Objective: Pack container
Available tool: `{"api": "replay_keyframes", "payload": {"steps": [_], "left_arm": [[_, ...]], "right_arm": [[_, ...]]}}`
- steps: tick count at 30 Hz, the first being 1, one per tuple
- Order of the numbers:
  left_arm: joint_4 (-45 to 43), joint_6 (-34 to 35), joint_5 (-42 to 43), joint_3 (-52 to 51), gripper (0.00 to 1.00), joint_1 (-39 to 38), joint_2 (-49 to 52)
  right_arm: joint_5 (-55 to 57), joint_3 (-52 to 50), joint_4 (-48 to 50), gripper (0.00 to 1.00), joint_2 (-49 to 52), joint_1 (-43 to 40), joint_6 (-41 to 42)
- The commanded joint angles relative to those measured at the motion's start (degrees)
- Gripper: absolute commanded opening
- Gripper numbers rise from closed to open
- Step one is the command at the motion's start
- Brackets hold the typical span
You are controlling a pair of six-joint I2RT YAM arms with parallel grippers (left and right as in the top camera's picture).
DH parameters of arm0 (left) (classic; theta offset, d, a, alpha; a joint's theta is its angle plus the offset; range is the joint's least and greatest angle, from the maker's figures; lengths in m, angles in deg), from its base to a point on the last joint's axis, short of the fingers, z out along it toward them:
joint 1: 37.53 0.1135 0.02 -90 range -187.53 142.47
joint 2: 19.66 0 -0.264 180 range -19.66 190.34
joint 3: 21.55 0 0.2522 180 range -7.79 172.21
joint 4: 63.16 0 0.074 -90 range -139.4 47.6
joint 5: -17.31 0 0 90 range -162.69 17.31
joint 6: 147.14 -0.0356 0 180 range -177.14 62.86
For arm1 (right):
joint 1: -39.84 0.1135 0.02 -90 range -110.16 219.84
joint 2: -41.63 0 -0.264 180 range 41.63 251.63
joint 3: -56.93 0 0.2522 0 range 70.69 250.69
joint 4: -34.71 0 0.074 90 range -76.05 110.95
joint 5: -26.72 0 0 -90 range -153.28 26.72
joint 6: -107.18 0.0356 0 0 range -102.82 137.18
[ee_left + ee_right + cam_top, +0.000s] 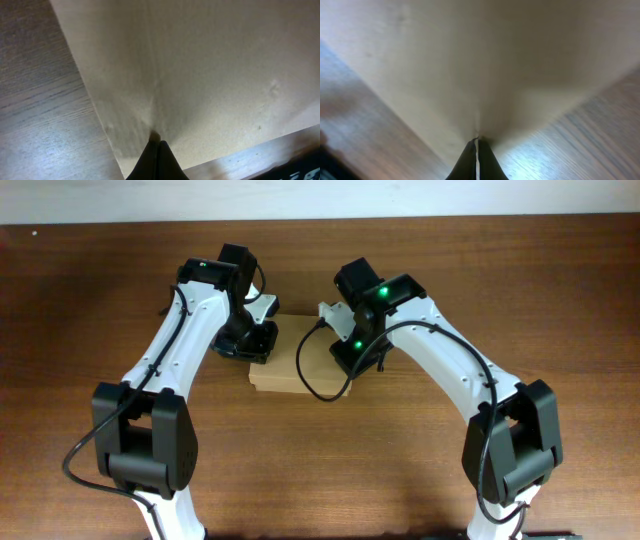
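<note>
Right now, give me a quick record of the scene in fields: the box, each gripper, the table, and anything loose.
container: tan cardboard box, lying flat mid-table, top looks closed
left gripper: fingers together, tips against the cardboard near the box's edge
right gripper: fingers together, tips against the cardboard on the opposite side
table: dark wood
loose items: none in view
</note>
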Motion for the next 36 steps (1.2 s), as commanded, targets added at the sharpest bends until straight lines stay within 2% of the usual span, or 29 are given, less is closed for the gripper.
{"api": "replay_keyframes", "payload": {"steps": [1,5,11,18,21,25,28,31,36], "left_arm": [[1.16,2.12,0.61,3.52,0.02,0.04,-0.87],[5.51,2.10,-1.33,13.84,0.02,0.04,-0.87],[11.10,2.12,-9.49,37.79,0.04,0.04,-0.87],[14.38,2.12,-16.24,63.28,0.16,0.76,-1.11],[17.68,2.10,-18.56,71.43,0.17,1.07,-1.81],[20.52,2.12,-20.96,73.99,0.17,1.07,-4.24],[20.98,2.14,-21.33,71.95,0.17,1.07,-7.08],[19.65,2.38,-23.08,65.57,0.17,1.01,-12.02],[14.82,2.97,-25.68,47.89,0.17,1.01,-23.65]], "right_arm": [[2.93,4.42,-1.33,0.04,-1.14,-1.36,0.50],[4.42,12.66,-3.37,0.04,-4.31,-1.36,0.57],[14.29,30.88,-8.28,0.04,-7.08,-1.36,5.14],[15.93,55.84,-15.04,0.04,-7.61,-1.36,5.33],[22.60,66.53,-20.17,0.04,-8.44,-1.33,7.74],[26.16,66.23,-20.39,0.04,-13.46,-1.22,8.76],[27.45,61.22,-20.52,0.04,-19.12,-1.22,9.62],[30.60,51.52,-20.11,0.04,-27.10,-1.22,10.08],[36.22,33.53,-18.51,0.04,-41.79,-1.22,11.67]]}}
